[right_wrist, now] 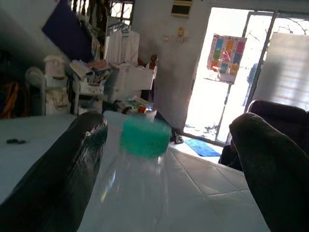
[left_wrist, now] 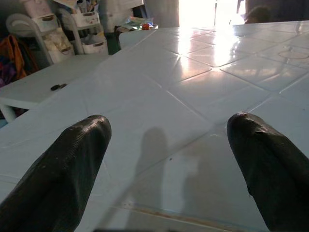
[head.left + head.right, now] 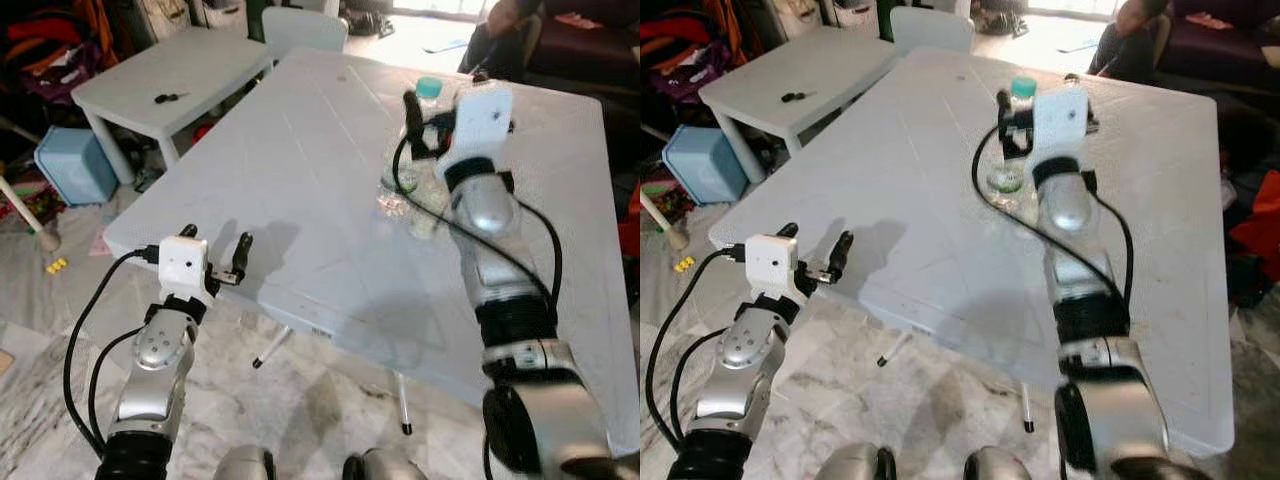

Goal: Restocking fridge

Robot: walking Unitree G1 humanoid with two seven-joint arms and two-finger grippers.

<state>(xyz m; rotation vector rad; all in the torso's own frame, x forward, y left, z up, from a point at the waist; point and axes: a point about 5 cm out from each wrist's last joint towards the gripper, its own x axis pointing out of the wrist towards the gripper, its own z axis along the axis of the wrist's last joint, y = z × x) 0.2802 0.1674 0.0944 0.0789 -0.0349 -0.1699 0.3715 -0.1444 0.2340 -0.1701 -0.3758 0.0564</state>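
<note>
A clear plastic bottle (image 3: 403,178) with a green cap (image 3: 428,87) stands upright on the big white table (image 3: 290,150), toward its far right. My right gripper (image 3: 432,115) is at the bottle's upper part, open. In the right wrist view the bottle (image 1: 137,179) stands between the two black fingers (image 1: 72,164), with gaps on both sides. My left gripper (image 3: 216,243) hovers open at the table's near left edge. Nothing lies between its fingers (image 2: 63,164), just bare tabletop.
A smaller white table (image 3: 190,70) with a small dark object (image 3: 168,98) stands at the back left, a blue bin (image 3: 75,165) beside it. A white chair (image 3: 305,28) is at the table's far end. A person (image 3: 500,30) sits beyond the far right corner.
</note>
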